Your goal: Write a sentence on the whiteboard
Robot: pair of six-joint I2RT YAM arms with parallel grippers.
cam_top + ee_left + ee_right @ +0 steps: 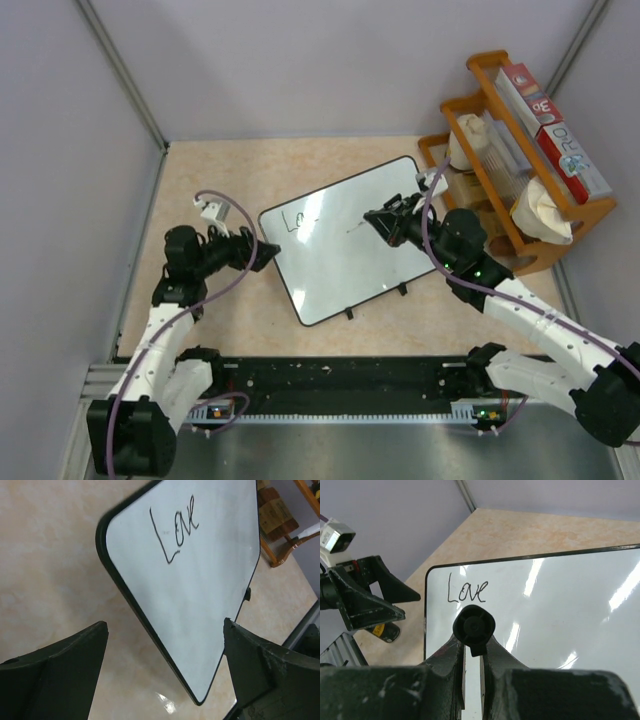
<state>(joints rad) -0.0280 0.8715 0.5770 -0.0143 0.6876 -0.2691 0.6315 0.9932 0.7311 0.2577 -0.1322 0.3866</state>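
The whiteboard (350, 255) stands tilted on the beige table, turned at an angle, with its small black feet on the near long edge. "Love" (176, 527) is written in black near its left corner. My right gripper (473, 644) is shut on a black marker (473, 625) and hovers over the board's middle (560, 605), to the right of the word (466, 591). My left gripper (165, 624) stands wide open at the board's left edge (200, 580), holding nothing. From above, the left gripper (264, 252) is at the board's left corner and the right gripper (378, 220) sits right of centre.
A wooden rack (590, 212) at the back right holds boxes and white items, close to the board's right corner. Grey walls with metal posts enclose the table. A black rail (340, 385) runs along the near edge between the arm bases.
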